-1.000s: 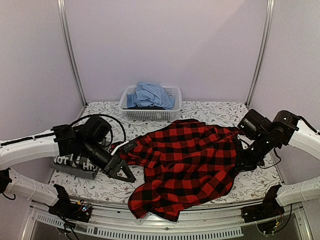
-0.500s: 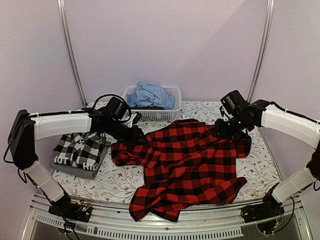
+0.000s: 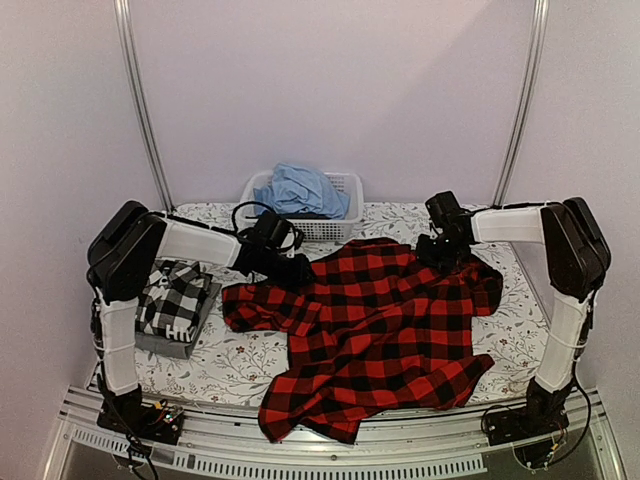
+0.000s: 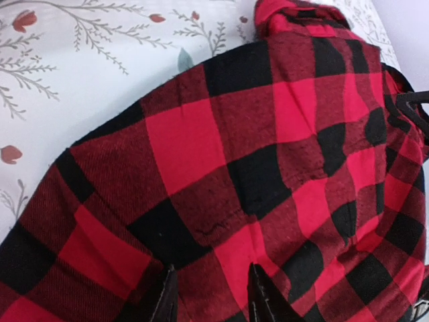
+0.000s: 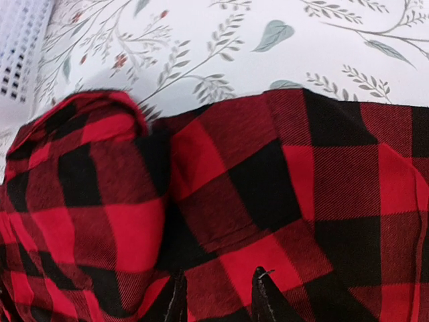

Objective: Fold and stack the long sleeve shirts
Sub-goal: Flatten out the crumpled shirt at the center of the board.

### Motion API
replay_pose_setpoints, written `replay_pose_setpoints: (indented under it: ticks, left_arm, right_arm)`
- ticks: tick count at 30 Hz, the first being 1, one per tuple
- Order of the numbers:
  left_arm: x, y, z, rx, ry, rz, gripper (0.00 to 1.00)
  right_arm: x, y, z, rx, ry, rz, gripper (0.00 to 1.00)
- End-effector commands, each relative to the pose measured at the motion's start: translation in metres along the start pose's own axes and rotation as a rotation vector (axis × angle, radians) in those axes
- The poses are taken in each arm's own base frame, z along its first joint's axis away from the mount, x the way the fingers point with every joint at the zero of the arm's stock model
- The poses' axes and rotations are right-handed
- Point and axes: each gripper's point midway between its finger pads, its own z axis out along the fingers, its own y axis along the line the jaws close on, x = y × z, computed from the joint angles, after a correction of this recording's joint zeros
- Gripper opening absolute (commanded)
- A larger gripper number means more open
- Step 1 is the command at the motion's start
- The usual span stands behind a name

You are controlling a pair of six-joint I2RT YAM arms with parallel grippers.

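The red-and-black flannel shirt (image 3: 380,330) lies rumpled across the middle of the desk (image 3: 520,345), hem spilling over the near edge. Left claw (image 4: 211,298) and right claw (image 5: 218,295) stand spread, tips on its cloth toward the far edge. A folded black-and-white check shirt (image 3: 172,300) sits at the left edge.

Rumpled red-and-black flannel (image 3: 380,320) sprawls centrally; black-and-white check shirt (image 3: 172,295) lies folded at left.

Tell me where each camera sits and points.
Top external: high behind the bases, looking down across the table; left arm and right arm show.
Left wrist: on the left arm, looking down at the red-and-black flannel; left gripper tips show.
Right wrist: on the right arm, likewise; right gripper tips show.
Shared: all see the flannel.
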Motion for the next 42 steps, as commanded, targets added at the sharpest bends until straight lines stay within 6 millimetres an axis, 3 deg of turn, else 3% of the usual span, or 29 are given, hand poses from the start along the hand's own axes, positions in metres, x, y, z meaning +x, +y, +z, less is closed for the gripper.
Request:
replay_pose_setpoints:
  ticks: [1,6,14,21,29,35,39,42]
  left_arm:
    - [-0.017,0.019,0.016,-0.009,-0.047,-0.048,0.35]
    - [-0.003,0.052,0.023,-0.069,-0.005,-0.119,0.35]
    - [0.019,0.124,0.005,-0.194,0.032,-0.249,0.35]
    - [0.005,0.158,0.001,-0.228,0.014,-0.304,0.34]
    - [-0.021,0.162,0.009,-0.208,0.005,-0.272,0.34]
    - [-0.044,0.165,0.009,-0.214,-0.022,-0.249,0.35]
    - [-0.058,0.161,0.004,-0.204,-0.038,-0.23,0.36]
    - [-0.071,0.143,-0.011,-0.158,-0.077,-0.199,0.42]
  right_arm:
    - [-0.022,-0.005,0.017,-0.051,-0.028,0.069,0.31]
    - [-0.005,-0.003,0.037,-0.094,0.046,0.092,0.29]
    - [0.011,0.002,0.055,-0.138,0.097,0.136,0.27]
    - [-0.024,-0.008,0.076,-0.167,0.087,0.171,0.27]
    - [-0.057,0.001,0.091,-0.196,0.071,0.083,0.28]
    - [-0.092,0.007,0.067,-0.166,0.004,-0.001,0.4]
    - [-0.112,0.011,0.03,-0.153,-0.045,-0.031,0.45]
    - [-0.104,0.01,0.008,-0.145,-0.057,-0.032,0.46]
